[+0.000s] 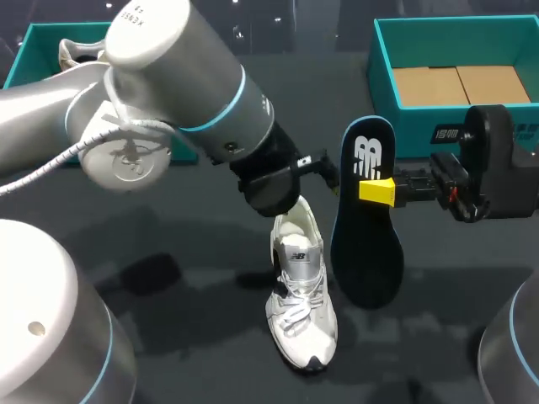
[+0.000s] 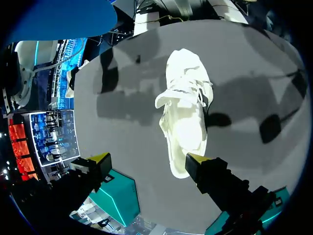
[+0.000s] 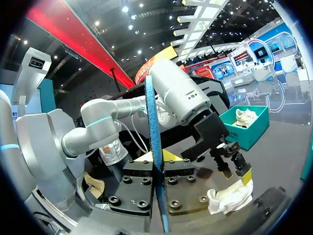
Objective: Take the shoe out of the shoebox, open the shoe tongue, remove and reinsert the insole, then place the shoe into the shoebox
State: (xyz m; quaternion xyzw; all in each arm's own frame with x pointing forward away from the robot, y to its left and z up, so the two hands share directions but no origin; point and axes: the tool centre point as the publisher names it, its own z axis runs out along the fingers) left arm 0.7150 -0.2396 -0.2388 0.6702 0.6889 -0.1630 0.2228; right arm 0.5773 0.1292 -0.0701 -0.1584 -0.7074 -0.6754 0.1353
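A white sneaker (image 1: 301,303) lies on the dark table, toe towards the front edge. My left gripper (image 2: 146,161) hangs open just above its heel (image 2: 182,147), nothing between the yellow-tipped fingers (image 2: 100,159). In the head view the left gripper (image 1: 307,181) is close beside the dark blue insole (image 1: 366,227). My right gripper (image 1: 379,192) is shut on that insole, held upright above the table right of the shoe. In the right wrist view the insole (image 3: 155,147) stands edge-on between the right gripper's fingers (image 3: 142,157), with the sneaker (image 3: 230,196) beyond it.
A teal shoebox (image 1: 383,101) with brown cardboard inside stands at the back right, behind my right gripper. Another teal box (image 1: 25,59) holding a second shoe sits at the back left. My left arm (image 1: 168,67) spans the left half of the table.
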